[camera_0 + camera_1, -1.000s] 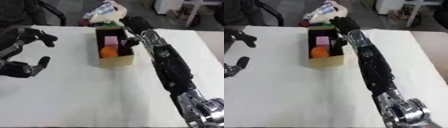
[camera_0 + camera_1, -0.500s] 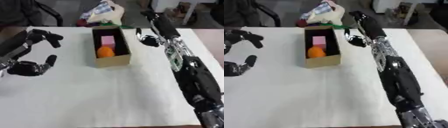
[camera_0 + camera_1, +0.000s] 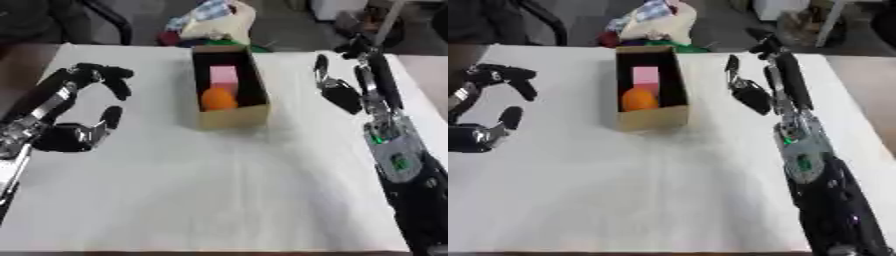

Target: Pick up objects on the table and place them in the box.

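An open cardboard box [image 3: 252, 107] stands lengthwise at the middle of the white table's far edge. Inside it lie a pink block [image 3: 224, 76] near the middle and an orange ball [image 3: 218, 99] nearer me. My right hand [image 3: 339, 94] hangs to the right of the box, apart from it, open with nothing in it and one finger pointing up. My left hand [image 3: 77, 134] hovers at the table's left side, fingers arched over the thumb in a relaxed curve, holding nothing.
A heap of cloth and bags [image 3: 213, 20] lies just past the table's far edge, behind the box. A dark chair [image 3: 105, 17] stands at the far left. The table's right edge runs close beside my right forearm [image 3: 398, 155].
My right hand has come away from above the box and moved right, now empty. The left hand has barely shifted. The camera has also tilted a little.
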Controlling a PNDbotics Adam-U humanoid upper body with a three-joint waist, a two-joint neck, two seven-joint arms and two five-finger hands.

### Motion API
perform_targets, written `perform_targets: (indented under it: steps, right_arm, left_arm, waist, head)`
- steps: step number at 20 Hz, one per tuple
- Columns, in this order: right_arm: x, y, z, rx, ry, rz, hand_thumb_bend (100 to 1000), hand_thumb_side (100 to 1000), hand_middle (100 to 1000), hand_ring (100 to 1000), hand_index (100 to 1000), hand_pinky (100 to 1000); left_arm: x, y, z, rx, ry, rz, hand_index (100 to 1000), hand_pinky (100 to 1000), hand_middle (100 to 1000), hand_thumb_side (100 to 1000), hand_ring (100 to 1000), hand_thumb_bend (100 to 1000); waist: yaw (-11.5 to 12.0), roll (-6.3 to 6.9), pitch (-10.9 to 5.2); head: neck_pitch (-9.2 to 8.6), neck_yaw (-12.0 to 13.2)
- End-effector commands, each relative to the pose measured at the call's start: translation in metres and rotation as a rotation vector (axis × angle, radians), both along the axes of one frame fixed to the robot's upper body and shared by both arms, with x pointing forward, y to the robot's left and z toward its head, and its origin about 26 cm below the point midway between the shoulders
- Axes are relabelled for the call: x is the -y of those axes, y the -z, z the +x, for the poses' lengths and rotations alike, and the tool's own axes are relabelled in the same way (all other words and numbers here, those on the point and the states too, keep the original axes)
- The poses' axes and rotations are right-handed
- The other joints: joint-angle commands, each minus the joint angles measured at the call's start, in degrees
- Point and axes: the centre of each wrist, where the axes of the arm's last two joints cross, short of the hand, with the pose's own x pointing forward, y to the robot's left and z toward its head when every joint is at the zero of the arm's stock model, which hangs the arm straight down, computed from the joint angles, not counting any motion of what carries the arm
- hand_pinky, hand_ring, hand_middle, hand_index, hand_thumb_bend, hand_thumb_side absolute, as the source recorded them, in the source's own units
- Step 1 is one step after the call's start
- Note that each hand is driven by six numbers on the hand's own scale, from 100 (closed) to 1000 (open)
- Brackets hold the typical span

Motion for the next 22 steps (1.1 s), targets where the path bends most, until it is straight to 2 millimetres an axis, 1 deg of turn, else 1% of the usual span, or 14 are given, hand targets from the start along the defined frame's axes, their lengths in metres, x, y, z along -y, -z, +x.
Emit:
perform_targets:
  steps: [1, 4, 10, 16, 22]
  right_arm:
    - [0.012, -0.016, -0.008, 0.061, -0.024, 0.039, 100, 628, 860, 740, 925, 721]
    - [0.019, -0.012, -0.013, 0.051, -0.041, 0.064, 100, 642, 853, 736, 923, 716]
    - [0.029, -0.002, -0.019, 0.014, -0.05, 0.091, 100, 665, 842, 726, 923, 709]
    - [0.032, 0.003, -0.023, 0.0, -0.063, 0.107, 100, 675, 836, 719, 920, 706]
    - [0.032, 0.004, -0.026, -0.002, -0.076, 0.111, 100, 682, 832, 715, 921, 706]
  left_arm:
    - [-0.005, -0.008, -0.004, 0.008, -0.009, -0.045, 882, 641, 578, 605, 572, 100]
    - [-0.006, -0.002, -0.007, -0.021, -0.019, -0.078, 880, 635, 572, 618, 566, 100]
    - [-0.007, 0.003, -0.009, -0.053, -0.022, -0.105, 880, 632, 567, 633, 561, 100]
    - [-0.004, 0.006, -0.009, -0.075, -0.013, -0.121, 881, 628, 563, 642, 556, 100]
    - [-0.003, 0.006, -0.009, -0.087, -0.007, -0.133, 882, 625, 560, 646, 553, 100]
  waist:
    - [-0.08, 0.17, -0.66]
    - [-0.25, 0.28, -0.5]
    - [-0.41, 0.31, -0.41]
    - [-0.7, 0.39, -0.35]
    - [-1.06, 0.35, -0.36]
  head:
    - [0.28, 0.58]
    - [0.19, 1.03]
    - [0.07, 1.09]
    - [0.1, 1.08]
    - [0.03, 1.29]
